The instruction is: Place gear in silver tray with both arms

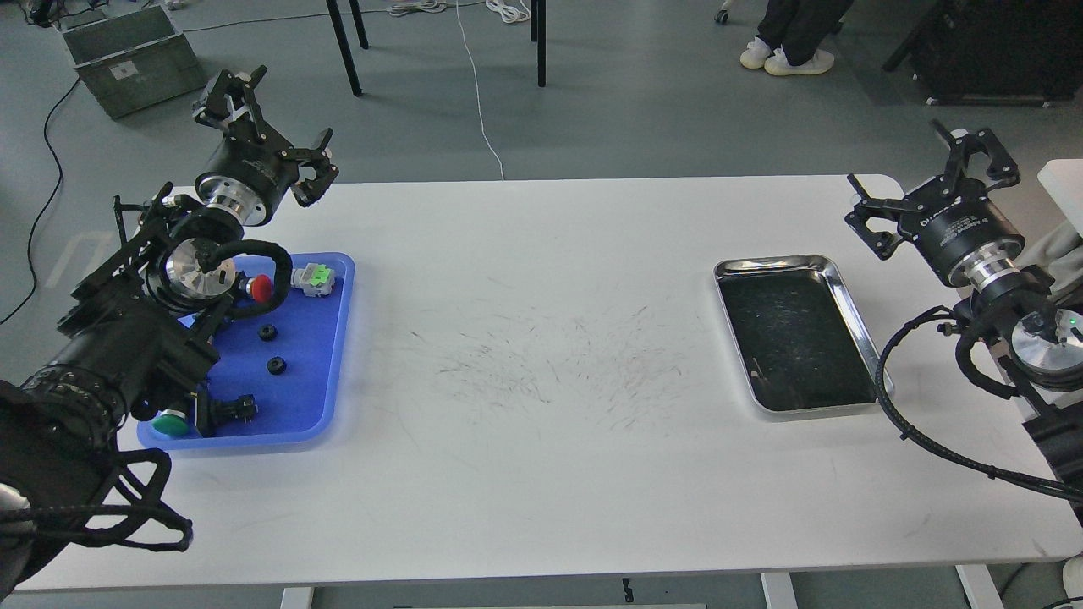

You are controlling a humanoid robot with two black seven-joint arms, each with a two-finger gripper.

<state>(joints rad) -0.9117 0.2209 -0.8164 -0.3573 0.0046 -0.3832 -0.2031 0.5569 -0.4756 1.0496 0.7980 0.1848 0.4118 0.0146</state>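
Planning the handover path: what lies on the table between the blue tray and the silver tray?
Nothing: in the head view, only bare, scuffed white table lies between the blue tray and the silver tray.

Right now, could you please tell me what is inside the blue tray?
The blue tray holds two small black gears, red- and green-capped buttons and a grey connector; my left arm covers its left part.

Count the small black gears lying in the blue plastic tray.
2. One small black ring-shaped gear lies mid-tray in the blue plastic tray; the second small black gear sits just nearer the camera. The left arm covers part of the tray, so more may be hidden.
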